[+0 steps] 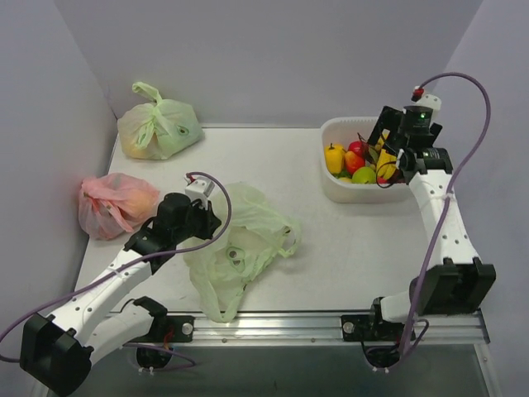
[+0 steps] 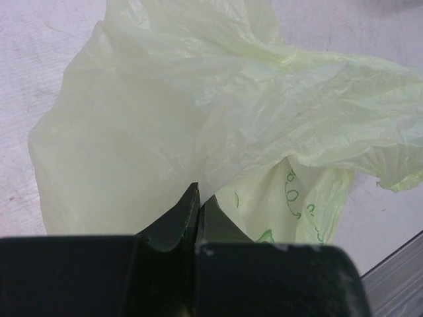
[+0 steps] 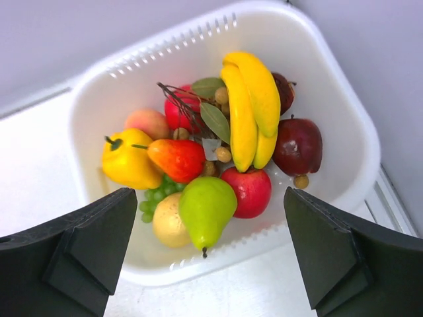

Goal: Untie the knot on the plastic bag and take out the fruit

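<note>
The pale-green plastic bag (image 1: 240, 248) lies limp and flattened on the table centre-left; in the left wrist view (image 2: 198, 119) it fills the frame. No knot shows; a loose handle ear (image 1: 288, 237) lies at its right. My left gripper (image 1: 208, 219) is shut, its tips (image 2: 199, 195) pinching the bag's film at its left edge. The fruit (image 1: 355, 159) sits in a white basket (image 1: 335, 188): yellow bell-like fruit (image 3: 129, 162), bananas (image 3: 248, 105), berry cluster with leaves (image 3: 213, 122), green pear-shaped fruit (image 3: 205, 208), red fruit (image 3: 248, 191). My right gripper (image 1: 388, 157) hangs open and empty above the basket (image 3: 210, 198).
Another plump pale-green bag (image 1: 157, 128) stands at the back left and a pink-red bag (image 1: 116, 203) at the left edge by the wall. Two dark maroon fruits (image 3: 299, 145) and a peach (image 3: 149, 122) also lie in the basket. A metal rail (image 1: 331, 324) runs along the front.
</note>
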`<state>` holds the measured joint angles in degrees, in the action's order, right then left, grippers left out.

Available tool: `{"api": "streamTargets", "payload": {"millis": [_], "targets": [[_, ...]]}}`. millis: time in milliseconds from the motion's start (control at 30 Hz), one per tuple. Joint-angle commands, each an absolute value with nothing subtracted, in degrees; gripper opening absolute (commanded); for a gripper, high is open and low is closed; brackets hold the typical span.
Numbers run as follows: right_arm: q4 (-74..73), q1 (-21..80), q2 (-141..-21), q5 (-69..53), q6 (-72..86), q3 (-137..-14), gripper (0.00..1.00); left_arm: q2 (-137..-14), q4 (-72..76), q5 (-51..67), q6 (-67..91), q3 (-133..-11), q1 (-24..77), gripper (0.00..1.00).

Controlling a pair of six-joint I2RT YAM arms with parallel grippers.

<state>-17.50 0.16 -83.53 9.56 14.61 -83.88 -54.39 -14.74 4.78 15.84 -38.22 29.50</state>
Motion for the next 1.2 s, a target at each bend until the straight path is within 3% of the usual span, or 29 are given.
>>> {"api": "streamTargets", "payload": {"millis": [0, 400, 533, 667, 800, 867, 900, 933, 1000, 1067, 1167], "targets": [[-18.3, 0.5, -73.8, 7.6, 15.1, -80.4, 1.0, -52.9, -11.0, 6.9, 15.3, -38.4, 29.0, 0.0], [-19.9, 0.4, -39.3, 3.0, 13.1, -67.2, 1.0, -48.6, -7.7, 10.8, 15.3, -35.7, 28.9, 0.0], [-20.5, 0.5, -27.7, 3.4, 12.4, -62.7, 1.0, -48.3, -7.1, 17.1, 15.5, -36.6, 29.4, 0.0], [-21.6, 0.5, -20.4, 4.2, 11.5, -57.7, 1.0, -48.1, -7.8, 24.8, 13.8, -38.1, 32.5, 0.0], [-22.1, 0.4, -14.8, 4.5, 11.0, -53.7, 1.0, -49.5, -12.8, 20.9, 11.3, -40.6, 37.3, 0.0], [-22.1, 0.4, -12.6, 4.7, 10.9, -52.6, 1.0, -50.0, -15.7, 19.1, 12.0, -42.4, 38.0, 0.2], [-22.3, 0.5, -12.0, 5.3, 10.7, -51.9, 1.0, -49.7, -16.3, 18.4, 13.3, -42.9, 38.0, 0.35], [-22.4, 0.5, -11.0, 5.6, 10.7, -51.5, 1.0, -48.6, -16.8, 15.9, 13.9, -43.7, 37.9, 0.57], [-22.8, 0.6, -10.2, 7.2, 10.6, -51.3, 1.0, -47.0, -18.3, 13.2, 15.4, -44.6, 38.0, 0.77], [-22.8, 0.6, -9.1, 8.1, 10.6, -51.2, 1.0, -44.7, -21.1, 7.1, 16.3, -47.0, 37.9, 0.92], [-22.8, 0.7, -7.8, 8.4, 9.8, -51.0, 1.0, -41.8, -25.1, -3.7, 18.3, -49.9, 38.0, 0.97]]}}
